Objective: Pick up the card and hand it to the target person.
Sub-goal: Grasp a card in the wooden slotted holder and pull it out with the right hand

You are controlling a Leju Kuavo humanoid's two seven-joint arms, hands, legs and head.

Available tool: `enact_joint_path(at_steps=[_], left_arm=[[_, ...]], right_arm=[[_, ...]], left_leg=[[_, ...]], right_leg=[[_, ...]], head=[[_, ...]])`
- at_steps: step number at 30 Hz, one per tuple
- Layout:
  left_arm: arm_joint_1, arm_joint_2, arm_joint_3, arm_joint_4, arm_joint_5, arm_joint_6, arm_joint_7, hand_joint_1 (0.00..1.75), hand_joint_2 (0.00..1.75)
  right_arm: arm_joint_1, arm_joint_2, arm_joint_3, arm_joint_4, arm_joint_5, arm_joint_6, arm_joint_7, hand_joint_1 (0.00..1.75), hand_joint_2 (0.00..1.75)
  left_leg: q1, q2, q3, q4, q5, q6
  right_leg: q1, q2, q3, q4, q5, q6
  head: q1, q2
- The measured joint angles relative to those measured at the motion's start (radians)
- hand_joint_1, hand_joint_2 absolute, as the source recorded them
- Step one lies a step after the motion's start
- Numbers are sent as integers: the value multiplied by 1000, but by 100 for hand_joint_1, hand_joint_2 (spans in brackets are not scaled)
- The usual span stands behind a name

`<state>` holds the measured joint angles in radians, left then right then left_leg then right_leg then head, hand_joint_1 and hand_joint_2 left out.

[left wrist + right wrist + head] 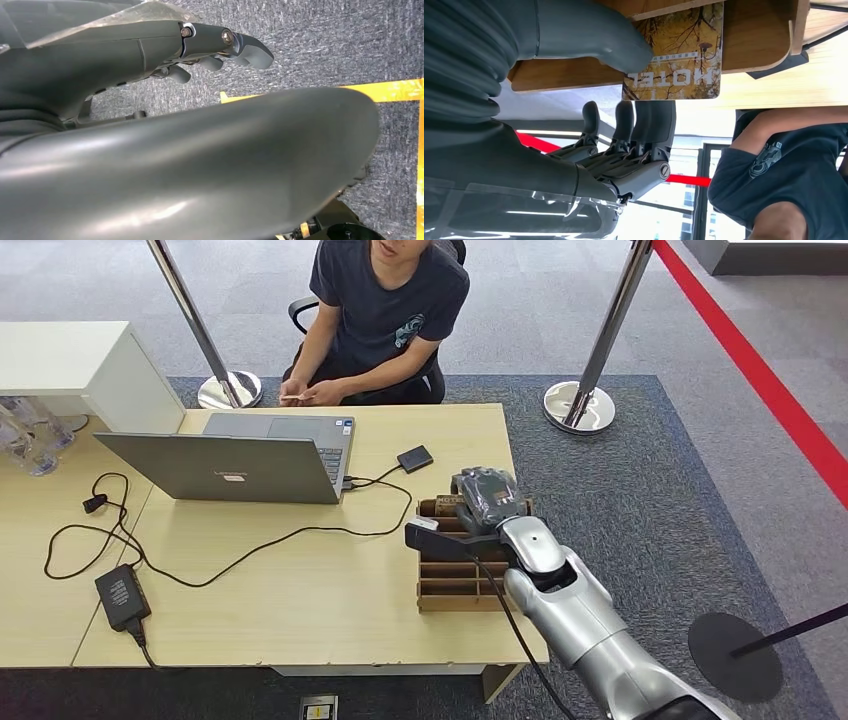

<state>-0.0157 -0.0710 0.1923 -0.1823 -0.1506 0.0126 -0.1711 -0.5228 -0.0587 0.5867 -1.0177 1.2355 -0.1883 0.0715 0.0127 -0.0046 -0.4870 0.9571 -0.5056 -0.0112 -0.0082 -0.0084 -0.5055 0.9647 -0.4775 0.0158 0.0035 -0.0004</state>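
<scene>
The card (pixel 679 55), printed with autumn trees and the word HOTEL, stands upright in a slot of the wooden card holder (pixel 455 585) near the table's right edge. My right hand (pixel 485 498) hovers over the holder's far end. Its thumb (pixel 624 50) lies against the card's printed face, and its fingers (pixel 649 125) reach up to the card's free edge on the other side, apart from the thumb. The target person (pixel 385 310) sits across the table, hands together at its far edge. My left hand (pixel 220 50) hangs over grey carpet, holding nothing.
An open laptop (pixel 240 455) stands mid-table with a cable running to a small black box (pixel 414 458). A power adapter (pixel 122 595) and looped cords lie at the left. Two stanchions (pixel 580 400) stand behind the table, and a white cabinet (pixel 90 365) at far left.
</scene>
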Motion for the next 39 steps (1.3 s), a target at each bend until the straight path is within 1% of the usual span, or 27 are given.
enact_joint_path(at_steps=[5,12,17,18,22,26,30,39], left_arm=[[0,0,0,0,0,0,1,0,0],[0,0,0,0,-1,0,1,0,0],[0,0,0,0,-4,-1,1,0,0],[0,0,0,0,-5,-2,1,0,0],[-1,0,0,0,-7,-2,1,0,0],[-1,0,0,0,-7,-3,1,0,0],[-1,-1,0,0,-7,-6,1,0,0],[-2,-1,0,0,-8,-6,-8,0,0]], right_arm=[[-1,0,-5,0,0,0,-3,108,175],[0,-1,-8,-11,0,0,-4,132,175],[7,-4,-14,-30,3,2,-1,141,175],[11,-5,-15,-34,5,3,-1,144,175],[22,-10,-16,-54,14,3,-1,173,175],[35,-16,-16,-92,18,4,-5,175,175],[56,-28,-16,-154,4,17,-26,175,175],[95,-70,-18,-306,-41,39,-63,175,175]], left_leg=[[0,0,0,0,0,0],[0,0,0,0,0,0],[0,0,0,0,0,0],[0,0,0,0,0,0],[0,0,0,0,0,0],[0,0,-1,0,0,0],[0,0,-2,0,0,0],[0,0,-2,0,0,0]], right_leg=[[0,0,0,0,0,0],[0,0,0,0,0,0],[0,0,0,0,0,0],[0,0,0,0,0,0],[0,0,-1,0,0,0],[0,0,-1,0,0,0],[0,0,-2,0,0,0],[0,0,-3,0,0,0]], head=[[0,0],[0,0],[0,0],[0,0],[0,0],[0,0],[0,0],[0,0]])
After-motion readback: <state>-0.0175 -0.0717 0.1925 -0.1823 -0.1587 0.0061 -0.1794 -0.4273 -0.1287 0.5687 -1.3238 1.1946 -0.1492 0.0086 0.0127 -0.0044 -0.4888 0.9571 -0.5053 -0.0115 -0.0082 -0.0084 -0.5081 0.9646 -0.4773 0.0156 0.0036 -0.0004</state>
